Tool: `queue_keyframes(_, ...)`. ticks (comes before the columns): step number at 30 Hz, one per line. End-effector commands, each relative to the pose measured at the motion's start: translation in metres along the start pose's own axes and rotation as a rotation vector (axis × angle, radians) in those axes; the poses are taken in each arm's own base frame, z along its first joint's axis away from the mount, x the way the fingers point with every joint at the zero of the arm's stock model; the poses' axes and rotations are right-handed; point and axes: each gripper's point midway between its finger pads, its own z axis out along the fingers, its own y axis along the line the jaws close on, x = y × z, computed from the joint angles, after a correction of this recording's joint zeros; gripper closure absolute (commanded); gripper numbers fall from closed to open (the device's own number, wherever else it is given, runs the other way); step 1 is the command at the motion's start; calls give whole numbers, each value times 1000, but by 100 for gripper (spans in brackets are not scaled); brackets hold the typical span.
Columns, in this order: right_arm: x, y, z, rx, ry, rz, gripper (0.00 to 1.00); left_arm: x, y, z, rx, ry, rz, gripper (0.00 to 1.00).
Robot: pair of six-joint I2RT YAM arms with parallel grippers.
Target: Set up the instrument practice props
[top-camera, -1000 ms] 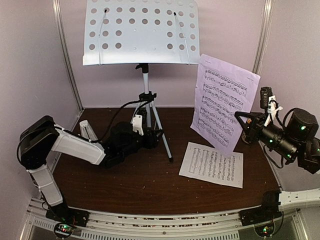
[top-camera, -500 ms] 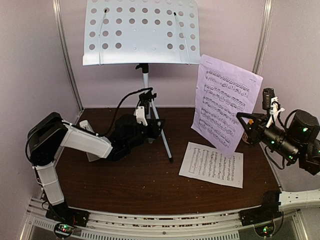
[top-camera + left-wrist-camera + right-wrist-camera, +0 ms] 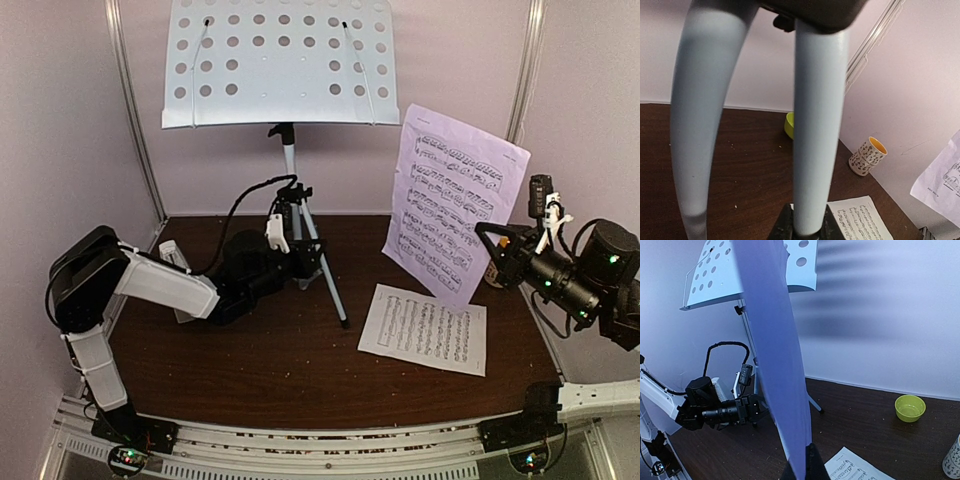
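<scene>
The pale perforated music stand (image 3: 270,60) stands upright on its silver tripod (image 3: 292,190) at the back of the bench (image 3: 300,380), one tube clamped in the left pincer (image 3: 801,231). The right pincer (image 3: 804,467) holds one printed music sheet (image 3: 455,215) upright. The other sheet (image 3: 423,328) lies flat at front right. A small pale-grey metronome (image 3: 170,258) sits far left, partly hidden.

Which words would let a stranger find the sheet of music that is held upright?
Start at the pale music stand at the back. Right of it, the right gripper pinches a sheet of music upright. The other sheet lies flat on the table.
</scene>
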Motion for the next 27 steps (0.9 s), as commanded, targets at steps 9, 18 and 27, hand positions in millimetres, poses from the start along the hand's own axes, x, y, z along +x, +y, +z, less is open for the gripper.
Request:
queue_keyframes(9, -25, 1, -11, -25, -65, 7, 100, 3, -63, -25, 171, 17, -89, 100)
queue_keyframes(18, -34, -1, -26, -57, -99, 6, 100, 35, -67, -31, 172, 54, -87, 100)
queue_keyframes(27, -35, -14, -43, -29, -94, 5, 100, 46, -65, -32, 148, 54, -119, 88)
